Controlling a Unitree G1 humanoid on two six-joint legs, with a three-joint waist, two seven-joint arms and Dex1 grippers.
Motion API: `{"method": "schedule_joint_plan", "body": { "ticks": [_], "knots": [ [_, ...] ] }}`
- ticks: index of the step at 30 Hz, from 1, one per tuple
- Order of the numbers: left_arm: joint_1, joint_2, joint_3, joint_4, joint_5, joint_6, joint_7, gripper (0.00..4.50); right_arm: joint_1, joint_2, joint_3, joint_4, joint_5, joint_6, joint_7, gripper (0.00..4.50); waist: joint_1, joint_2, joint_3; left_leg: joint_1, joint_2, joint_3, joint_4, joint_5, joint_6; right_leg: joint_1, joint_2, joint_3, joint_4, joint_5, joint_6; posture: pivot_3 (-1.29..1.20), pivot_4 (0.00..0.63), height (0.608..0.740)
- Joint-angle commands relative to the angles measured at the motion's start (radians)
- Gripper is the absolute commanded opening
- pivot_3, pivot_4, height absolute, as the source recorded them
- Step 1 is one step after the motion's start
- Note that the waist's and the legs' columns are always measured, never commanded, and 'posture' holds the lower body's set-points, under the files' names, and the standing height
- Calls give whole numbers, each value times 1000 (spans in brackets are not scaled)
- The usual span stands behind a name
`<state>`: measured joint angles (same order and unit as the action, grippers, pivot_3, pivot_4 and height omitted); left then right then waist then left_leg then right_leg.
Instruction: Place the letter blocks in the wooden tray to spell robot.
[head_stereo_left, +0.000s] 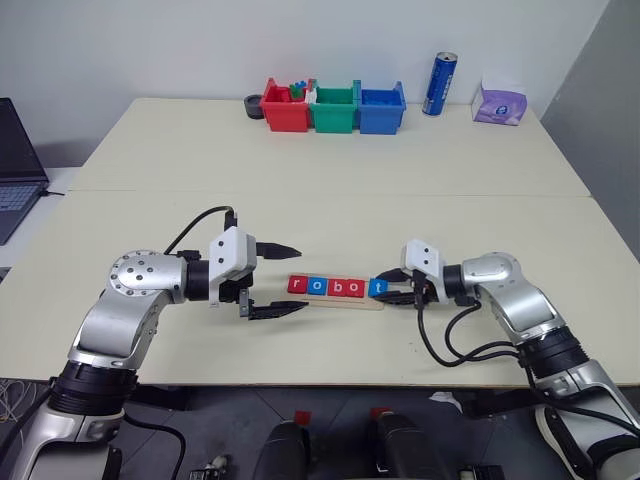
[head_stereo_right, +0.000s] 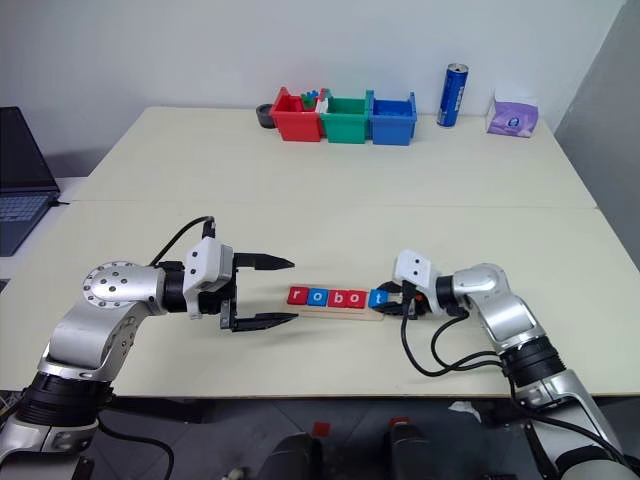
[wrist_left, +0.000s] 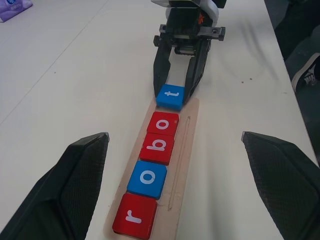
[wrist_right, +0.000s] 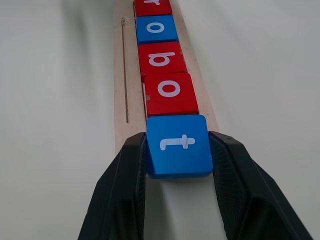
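Laptop (head_stereo_left: 15, 165) at far left, beside table (head_stereo_left: 150, 150), no part in the job. Next, left pincer (head_stereo_left: 300, 277): fingers wide apart, holding nothing, hovering just beside the left end of tray (wrist_left: 185, 150) and pointing along it. Best held there, off the wood, so as not to push the row.

Then tray itself, near the front middle of table, with blocks in one line: red r (head_stereo_left: 297, 285), blue o (head_stereo_left: 318, 286), red b (head_stereo_left: 338, 287), red o (head_stereo_left: 354, 288), each touching the next, reading correctly so far. At the right end, blue t (head_stereo_left: 378, 288), clamped by its two sides in right pincer (head_stereo_left: 390, 286), reaching in from the right. Sits at the very end of tray, close against the red o. Seems a little out of line with the row, toward one long edge. Cannot tell whether flat on the wood or a bit lifted.

Step in hand, by judgement: seating the last letter, with the task almost complete. To do well:
- Lower until flat.
- Slide gently against the red o without shoving the other four.
- Square it with the row and check for overhang at the end.
- Open the fingers only a little and evenly.
- Draw back along the tray line, with no twist, to avoid tipping or dragging the t.

Far back, in the middle: red bin (head_stereo_left: 285, 108), green bin (head_stereo_left: 335, 110), blue bin (head_stereo_left: 382, 110); toward the right: can (head_stereo_left: 440, 85), tissue pack (head_stereo_left: 498, 103), all well apart from the work.
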<state>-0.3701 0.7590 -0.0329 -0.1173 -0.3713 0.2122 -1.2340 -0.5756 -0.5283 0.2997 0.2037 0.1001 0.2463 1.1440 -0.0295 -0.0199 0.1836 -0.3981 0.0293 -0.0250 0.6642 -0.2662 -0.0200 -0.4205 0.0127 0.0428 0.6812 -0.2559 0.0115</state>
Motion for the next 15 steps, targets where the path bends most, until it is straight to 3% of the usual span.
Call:
{"method": "schedule_joint_plan", "body": {
  "ticks": [1,15],
  "knots": [
    [-7,5,11,-34,-12,-8,-1,4500,-20,5,3,-10,-3,-22,13,1454,0,0,0,0,0,0,0,0,0,0,0,0,0,0,0,0,150,740],
    [-15,3,6,-25,-2,-13,4,4500,-33,23,3,17,-27,-39,16,1454,0,0,0,0,0,0,0,0,0,0,0,0,0,0,0,0,150,740]
  ]
}}
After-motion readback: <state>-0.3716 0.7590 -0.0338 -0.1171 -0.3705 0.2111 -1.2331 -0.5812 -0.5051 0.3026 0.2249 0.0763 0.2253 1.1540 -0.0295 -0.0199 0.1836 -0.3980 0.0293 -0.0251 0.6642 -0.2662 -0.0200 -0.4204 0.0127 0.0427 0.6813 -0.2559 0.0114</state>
